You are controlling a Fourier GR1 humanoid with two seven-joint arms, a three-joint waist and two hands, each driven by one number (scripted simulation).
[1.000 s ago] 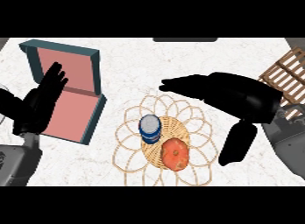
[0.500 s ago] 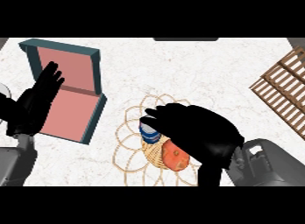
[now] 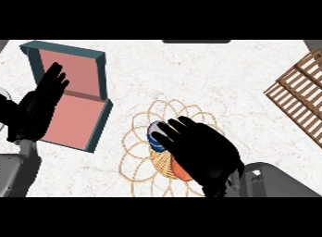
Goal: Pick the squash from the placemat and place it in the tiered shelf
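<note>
Bare counter [image 3: 232,78] lies open between placemat [image 3: 139,157] and tiered shelf [image 3: 311,99].

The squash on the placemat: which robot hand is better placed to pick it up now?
The right robot hand. It hangs directly over the orange squash on the wire placemat, fingers spread. The left robot hand rests open far off, by the red box.

A white marbled counter [image 3: 212,74] fills the view, evenly lit, with a dark strip [image 3: 196,41] at its far edge.

Single head view, looking steeply down on the counter [image 3: 191,74] from close above; forearms entering from the lower edge.
</note>
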